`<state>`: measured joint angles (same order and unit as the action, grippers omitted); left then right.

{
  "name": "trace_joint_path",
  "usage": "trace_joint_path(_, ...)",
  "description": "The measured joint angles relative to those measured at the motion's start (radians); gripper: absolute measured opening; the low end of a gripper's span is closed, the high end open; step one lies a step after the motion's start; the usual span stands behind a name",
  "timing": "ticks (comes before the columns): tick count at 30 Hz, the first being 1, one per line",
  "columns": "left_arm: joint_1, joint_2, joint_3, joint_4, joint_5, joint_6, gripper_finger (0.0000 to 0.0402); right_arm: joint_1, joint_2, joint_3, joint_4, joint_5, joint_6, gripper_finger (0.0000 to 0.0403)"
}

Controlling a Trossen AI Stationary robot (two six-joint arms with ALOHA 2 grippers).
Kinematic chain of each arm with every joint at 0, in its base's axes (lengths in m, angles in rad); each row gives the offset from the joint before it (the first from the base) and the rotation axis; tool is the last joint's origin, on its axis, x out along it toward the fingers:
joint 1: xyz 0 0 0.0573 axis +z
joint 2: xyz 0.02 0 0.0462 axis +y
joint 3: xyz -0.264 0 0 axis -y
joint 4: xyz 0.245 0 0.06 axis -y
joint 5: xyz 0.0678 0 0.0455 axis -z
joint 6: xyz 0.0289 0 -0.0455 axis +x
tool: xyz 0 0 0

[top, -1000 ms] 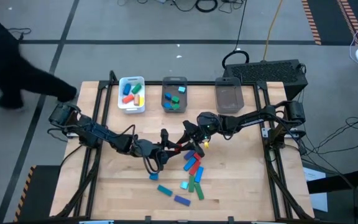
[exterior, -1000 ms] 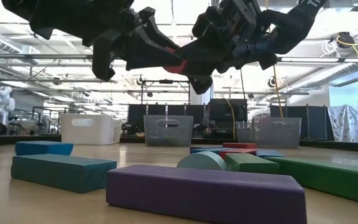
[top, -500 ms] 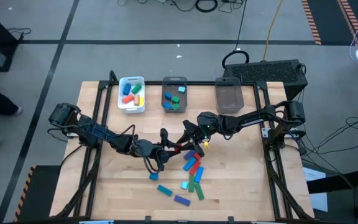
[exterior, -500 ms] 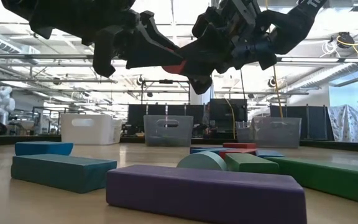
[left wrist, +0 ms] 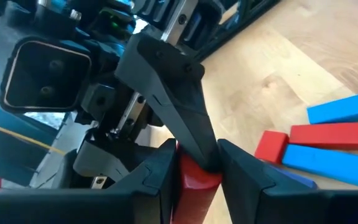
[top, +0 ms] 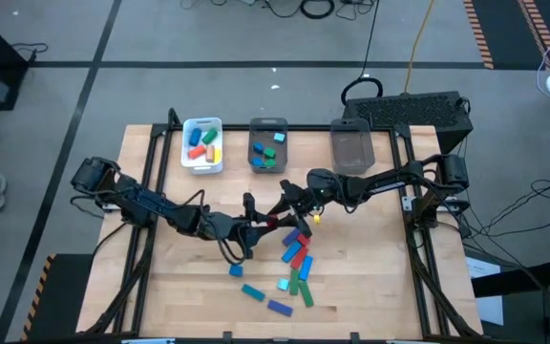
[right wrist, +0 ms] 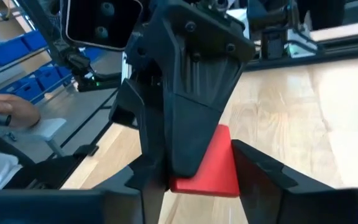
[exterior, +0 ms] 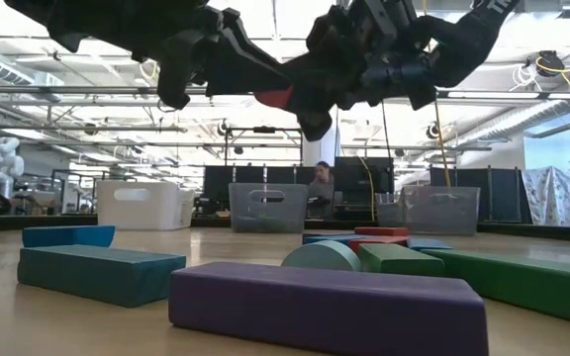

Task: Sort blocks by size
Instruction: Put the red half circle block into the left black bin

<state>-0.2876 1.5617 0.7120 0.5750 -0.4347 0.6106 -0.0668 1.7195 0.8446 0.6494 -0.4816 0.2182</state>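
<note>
— Above the middle of the table (top: 189,287), what is going on?

— Both arms meet in the air there. The left gripper (top: 256,225) and the right gripper (top: 285,212) face each other with a red block (top: 271,222) between them, clear of the wood.

— Who has hold of it?

— The left wrist view shows the red block (left wrist: 194,183) wedged between that arm's own two dark fingers (left wrist: 241,171), closed onto it. The right wrist view shows the same red block (right wrist: 209,163) sitting between the right gripper's fingers (right wrist: 260,171), which stand slightly apart around it; whether they press on it I cannot tell.

— And the other blocks?

— A loose cluster (top: 296,260) lies on the table just below the grippers: red, blue, green and teal bars, with a teal bar (top: 253,291) and a purple-blue one (top: 279,308) nearer the front edge. The white tray (top: 202,162) at the back holds several coloured blocks, the middle grey bin (top: 268,134) holds a few blue and green ones, and another grey bin (top: 351,153) stands to its right.

— Anything from table height?

— A long purple bar (exterior: 325,302) lies nearest, a teal bar (exterior: 97,272) to its left.
</note>
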Motion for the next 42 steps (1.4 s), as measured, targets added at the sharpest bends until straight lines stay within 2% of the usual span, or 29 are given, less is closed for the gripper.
trace_joint_path(4,0.001,-0.003,0.0,-0.005,-0.002,0.0,0.0104,-0.002,0.0,0.001,0.002,-0.003,0.002,0.0174)
trace_joint_path(12,0.005,-0.005,0.0,-0.005,-0.012,0.006,0.0103,-0.005,0.0,0.001,0.009,0.011,0.004,0.017)
trace_joint_path(18,0.008,-0.005,0.003,-0.025,-0.033,0.008,0.0102,-0.004,-0.002,0.001,-0.021,0.147,-0.001,0.0209)
trace_joint_path(25,0.009,-0.004,0.004,-0.027,-0.052,0.005,0.0102,-0.009,-0.034,0.001,-0.08,0.161,0.003,0.0247)
trace_joint_path(29,0.007,-0.004,0.007,-0.031,-0.068,-0.001,0.0102,-0.008,-0.106,0.001,-0.213,0.087,-0.006,0.0251)
trace_joint_path(31,0.007,-0.004,0.007,-0.026,-0.067,-0.001,0.0102,-0.004,-0.15,0.001,-0.295,0.094,-0.03,0.0251)
trace_joint_path(36,0.011,-0.005,0.027,-0.041,-0.076,-0.001,0.0101,-0.003,-0.28,-0.062,-0.349,0.142,-0.055,0.0251)
trace_joint_path(42,0.071,-0.005,0.034,-0.042,-0.075,-0.003,0.0101,-0.005,-0.47,-0.213,-0.309,0.286,-0.047,0.0251)
